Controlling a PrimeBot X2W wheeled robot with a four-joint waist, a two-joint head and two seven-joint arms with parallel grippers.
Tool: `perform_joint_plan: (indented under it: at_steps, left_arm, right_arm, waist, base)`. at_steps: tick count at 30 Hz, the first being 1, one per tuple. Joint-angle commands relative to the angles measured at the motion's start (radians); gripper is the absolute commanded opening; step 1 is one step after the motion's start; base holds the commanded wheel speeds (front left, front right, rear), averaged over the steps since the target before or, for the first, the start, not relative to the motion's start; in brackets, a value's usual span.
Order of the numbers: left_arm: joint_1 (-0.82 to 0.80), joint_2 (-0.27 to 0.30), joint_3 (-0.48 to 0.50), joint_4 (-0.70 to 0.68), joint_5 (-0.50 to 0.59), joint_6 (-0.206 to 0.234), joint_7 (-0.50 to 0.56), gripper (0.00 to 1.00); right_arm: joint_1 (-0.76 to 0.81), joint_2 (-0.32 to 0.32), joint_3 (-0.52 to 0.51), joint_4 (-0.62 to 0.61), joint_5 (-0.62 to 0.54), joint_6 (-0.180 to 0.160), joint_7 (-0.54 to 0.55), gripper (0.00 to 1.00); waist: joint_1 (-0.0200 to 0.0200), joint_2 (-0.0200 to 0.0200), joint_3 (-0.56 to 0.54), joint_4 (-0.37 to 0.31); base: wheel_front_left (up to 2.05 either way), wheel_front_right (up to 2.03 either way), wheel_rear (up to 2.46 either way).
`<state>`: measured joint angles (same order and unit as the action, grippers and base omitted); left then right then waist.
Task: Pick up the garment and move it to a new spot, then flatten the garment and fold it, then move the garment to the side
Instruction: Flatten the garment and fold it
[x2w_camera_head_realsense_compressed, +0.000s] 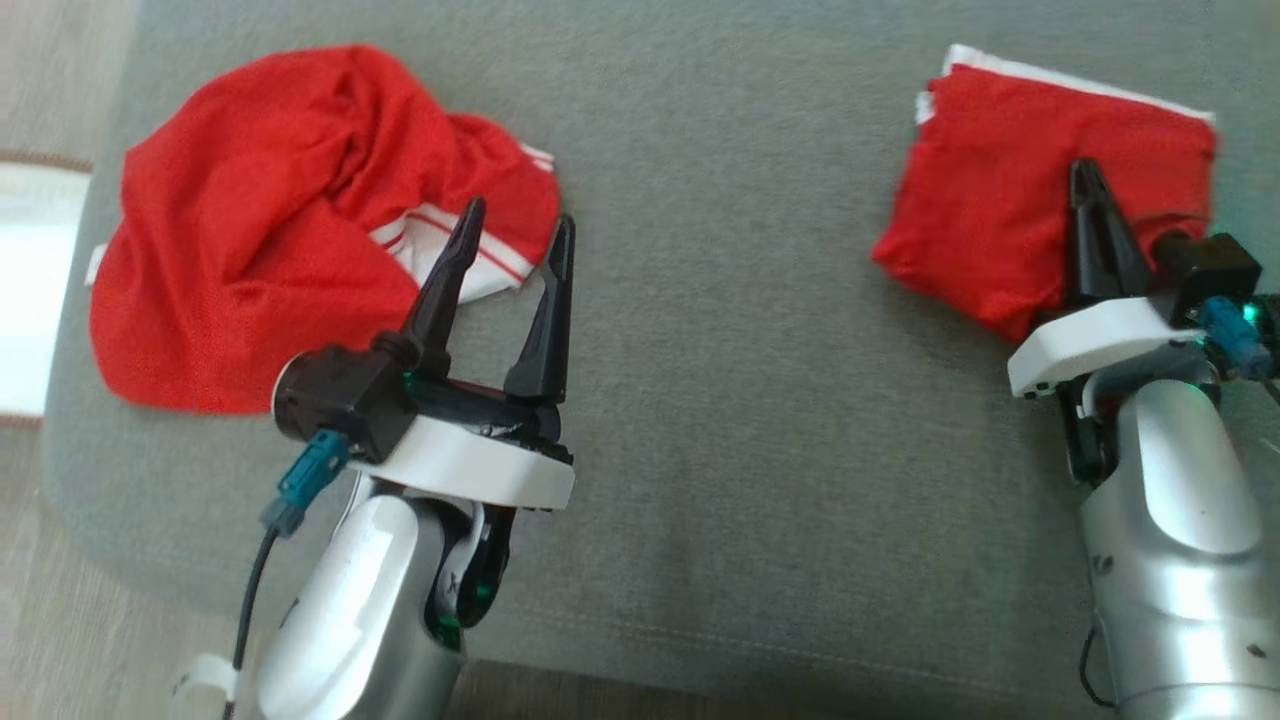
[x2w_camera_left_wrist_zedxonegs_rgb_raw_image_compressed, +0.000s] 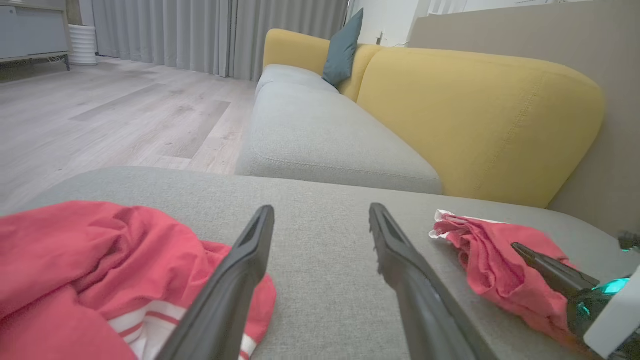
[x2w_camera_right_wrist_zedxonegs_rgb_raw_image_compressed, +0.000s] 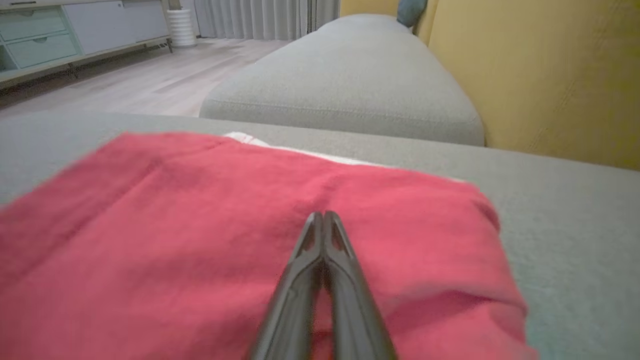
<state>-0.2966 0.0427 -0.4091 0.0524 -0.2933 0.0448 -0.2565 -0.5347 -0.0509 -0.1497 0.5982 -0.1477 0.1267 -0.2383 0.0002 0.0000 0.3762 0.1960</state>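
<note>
Folded red garment (x2w_camera_head_realsense_compressed: 1000, 160) lies at the right of the grey seat cushion (x2w_camera_head_realsense_compressed: 750, 420). A crumpled red garment (x2w_camera_head_realsense_compressed: 240, 220) with white striped trim lies at the left.

Right gripper (x2w_camera_head_realsense_compressed: 1088, 175): clenched, tips over the folded piece. Whether any cloth is pinched, cannot tell. Left gripper (x2w_camera_head_realsense_compressed: 520, 215): released, at the crumpled heap's near edge.

Judgement: thin knit, light and limp. It would sag and unfold if lifted by one layer, so take all layers at an edge.

Right wrist view shows the jaws fully together. Left wrist view shows the folded piece's rumpled side edge and the yellow backrest (x2w_camera_left_wrist_zedxonegs_rgb_raw_image_compressed: 475, 115) behind.
</note>
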Motion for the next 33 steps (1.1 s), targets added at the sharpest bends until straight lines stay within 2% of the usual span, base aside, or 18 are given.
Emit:
perform_joint_plan:
  at_steps: [1,8,17,27,33]
  left_arm:
    - [-0.033,0.008,0.025,-0.039,-0.006,0.007,-0.005,1.00]
    - [-0.035,0.008,0.035,-0.032,-0.001,0.010,-0.005,1.00]
    - [-0.004,0.008,0.058,-0.023,0.009,0.007,-0.005,1.00]
    - [0.046,0.008,0.079,-0.023,0.016,0.010,-0.005,1.00]
    - [0.078,0.008,0.102,-0.020,0.024,0.009,-0.005,1.00]
  right_arm:
    - [-0.029,0.001,0.006,0.008,-0.018,0.004,-0.012,0.00]
    - [-0.063,0.001,0.000,0.091,-0.017,0.004,-0.022,0.00]
    - [0.002,0.001,0.070,-0.065,0.066,0.004,-0.023,0.00]
    - [0.150,0.001,0.082,-0.221,0.109,0.004,-0.023,0.00]
    - [0.253,0.001,0.078,-0.304,0.171,0.004,-0.004,0.00]
  waist:
    - [-0.0002,0.0000,0.026,0.025]
    - [-0.0002,0.0000,0.014,0.014]
    - [-0.0002,0.0000,-0.101,-0.076]
    - [-0.0002,0.0000,-0.207,-0.169]
    - [-0.0002,0.0000,-0.236,-0.217]
  base:
    - [0.00,0.00,0.00]
    - [0.00,0.00,0.00]
    - [0.00,0.00,0.00]
    - [0.00,0.00,0.00]
    - [0.00,0.00,0.00]
